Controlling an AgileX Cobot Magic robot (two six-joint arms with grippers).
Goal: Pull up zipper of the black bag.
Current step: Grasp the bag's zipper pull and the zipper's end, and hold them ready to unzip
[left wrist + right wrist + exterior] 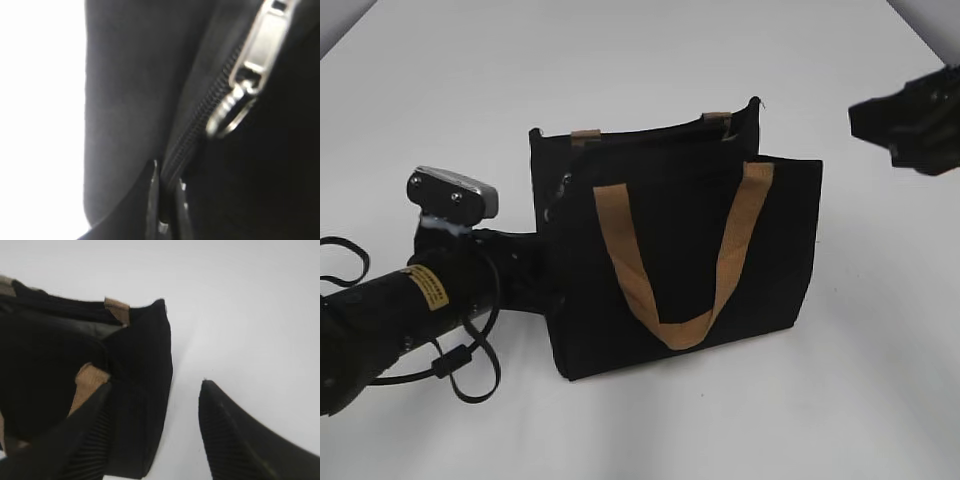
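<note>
You are looking at the black bag (680,250) standing in the middle of the white surface (640,60), its near face showing a tan strap handle (675,330) that is hanging down in a V. The mouth of the bag is gaping open along the top, with two short tan tabs (586,135) peeking out at the far edge.

Your left arm (390,310) is reaching in from the near left and pressing against the left edge of the bag, so the left pincer (167,205) itself is blending into the black fabric in the exterior view. In the left wrist view its tips are sitting very close together, narrow, right at the black zip line (200,115); you cannot tell whether they are pinching fabric or only touching it. The zipper (260,55) is showing as a silvery slider with a small ring dangling from it, up and to the right of those tips and apart from them.

Your right pincer (155,440) is hovering above the surface at the far right, clear of the bag in the exterior view. In the right wrist view its ribbed fingers (240,440) are standing wide apart, holding nothing, with the right end of the bag lying just beyond the left finger.
</note>
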